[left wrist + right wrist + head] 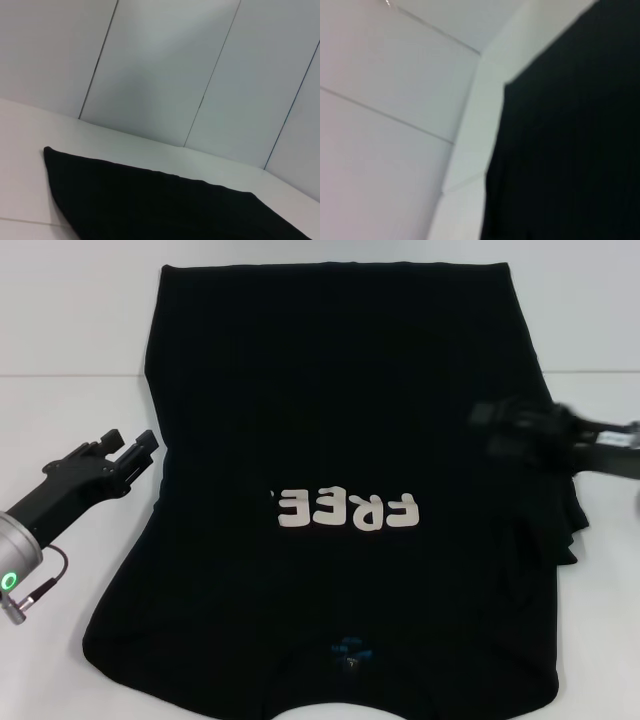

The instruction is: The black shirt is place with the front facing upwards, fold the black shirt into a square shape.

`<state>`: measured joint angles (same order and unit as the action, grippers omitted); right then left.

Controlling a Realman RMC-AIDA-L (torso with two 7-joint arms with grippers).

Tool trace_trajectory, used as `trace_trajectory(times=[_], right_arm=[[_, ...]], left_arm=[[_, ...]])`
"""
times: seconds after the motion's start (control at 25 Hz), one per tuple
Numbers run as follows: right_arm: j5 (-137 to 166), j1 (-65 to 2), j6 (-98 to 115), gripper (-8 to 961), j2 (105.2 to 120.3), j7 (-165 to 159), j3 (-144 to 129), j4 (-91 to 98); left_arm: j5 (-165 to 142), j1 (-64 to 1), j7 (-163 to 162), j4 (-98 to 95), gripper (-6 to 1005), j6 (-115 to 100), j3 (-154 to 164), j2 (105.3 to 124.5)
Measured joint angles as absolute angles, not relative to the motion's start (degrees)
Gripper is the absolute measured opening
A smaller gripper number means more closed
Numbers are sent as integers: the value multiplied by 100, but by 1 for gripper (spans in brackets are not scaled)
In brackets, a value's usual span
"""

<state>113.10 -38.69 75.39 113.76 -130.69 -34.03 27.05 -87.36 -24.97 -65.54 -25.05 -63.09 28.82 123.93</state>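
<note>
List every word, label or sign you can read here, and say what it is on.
"FREE": pale letters on the chest of the black shirt, seen upside down in the head view.
Small blue neck label: too small to read.
Nothing else is readable.

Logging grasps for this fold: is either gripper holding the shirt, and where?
Left gripper holds nothing, beside the black cloth shirt. Right gripper over its right edge: cannot tell.
</note>
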Motion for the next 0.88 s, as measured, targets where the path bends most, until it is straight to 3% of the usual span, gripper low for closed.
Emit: trace_trajectory(times=[0.16, 0.32, 0.56, 0.76, 0.88], right_arm=[[11445, -3992, 7299, 809, 11487, -13056, -3637, 2653], [11416, -3915, 7573, 808, 11462, -13042, -3611, 2762], [11432, -3496, 8040, 808, 11233, -13486, -3310, 3504], [12096, -3296, 8115, 808, 10871, -14169, -3319, 3740], [12451, -3157, 8223, 808, 10824, -14248, -3295, 3711]], left_arm=[[-8736, -2485, -6545, -2505, 540, -6306, 2883, 12393], [-8737, -2472, -6538, -2505, 540, -6303, 2883, 12393], [-8752, -2489, -6544, -2505, 540, -6301, 2898, 12389], [-8772, -2519, -6554, -2505, 540, -6240, 2911, 12384], [-8766, -2523, -6560, -2504, 540, -6195, 2917, 12383]])
